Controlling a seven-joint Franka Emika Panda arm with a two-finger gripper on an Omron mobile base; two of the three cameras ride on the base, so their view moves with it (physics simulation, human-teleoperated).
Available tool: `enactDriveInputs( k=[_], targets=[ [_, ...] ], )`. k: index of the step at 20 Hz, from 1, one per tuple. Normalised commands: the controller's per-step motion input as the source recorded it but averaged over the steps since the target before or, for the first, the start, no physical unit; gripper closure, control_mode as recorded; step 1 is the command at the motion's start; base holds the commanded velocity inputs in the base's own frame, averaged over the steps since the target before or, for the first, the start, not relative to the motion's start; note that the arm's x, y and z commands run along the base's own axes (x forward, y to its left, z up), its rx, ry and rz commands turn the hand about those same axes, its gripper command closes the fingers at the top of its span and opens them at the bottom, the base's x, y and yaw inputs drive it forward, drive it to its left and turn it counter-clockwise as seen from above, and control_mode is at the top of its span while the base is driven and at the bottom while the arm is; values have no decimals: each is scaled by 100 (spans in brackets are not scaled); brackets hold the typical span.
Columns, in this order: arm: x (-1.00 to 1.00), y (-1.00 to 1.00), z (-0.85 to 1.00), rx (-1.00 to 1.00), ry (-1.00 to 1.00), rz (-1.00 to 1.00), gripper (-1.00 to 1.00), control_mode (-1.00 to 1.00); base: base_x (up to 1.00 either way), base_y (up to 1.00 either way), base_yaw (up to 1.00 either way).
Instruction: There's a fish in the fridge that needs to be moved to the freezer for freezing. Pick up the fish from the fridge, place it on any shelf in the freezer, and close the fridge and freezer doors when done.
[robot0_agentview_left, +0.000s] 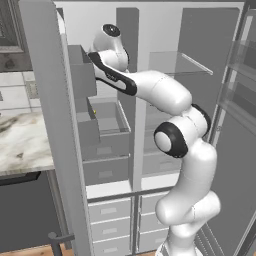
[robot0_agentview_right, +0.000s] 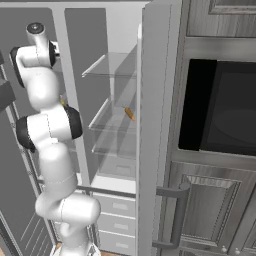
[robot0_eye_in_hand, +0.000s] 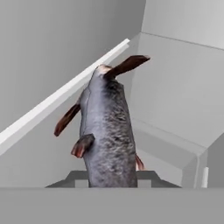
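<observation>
the end effector (robot0_eye_in_hand: 113, 174) is clamped on the fish (robot0_eye_in_hand: 107, 131), whose grey body stands straight out between the fingertips, tail farthest away. just beyond it lie the pale walls and a white ledge (robot0_eye_in_hand: 65, 98) of the freezer (robot0_agentview_left: 112, 120) compartment, where the arm (robot0_agentview_left: 150, 87) reaches past the open door (robot0_agentview_left: 47, 125).

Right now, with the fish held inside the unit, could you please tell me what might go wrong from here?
1. The hand grips the fish by one end only, so the long body sticking out could swing or slip on a quick move.
2. The wrist works close beside the grey door bins; pulling back carelessly could knock them.
3. Both doors stand open, and the arm must clear them before closing.
</observation>
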Motion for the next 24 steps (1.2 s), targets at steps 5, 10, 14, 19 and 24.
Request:
enactDriveInputs(
  k=[5, 10, 14, 19, 24],
  targets=[
    [10, 22, -44, 0, 0, 0, -100, -100, 0, 0, 0],
    [4, 0, -23, 0, 0, 0, -100, -100, 0, 0, 0],
    [-28, 0, -7, 0, 0, -3, -100, -100, 0, 0, 0],
    [-69, -17, -35, 0, 0, -6, -100, -100, 0, 0, 0],
    [-74, -48, -76, 2, 0, -1, -100, -100, 0, 0, 0]
  ],
)
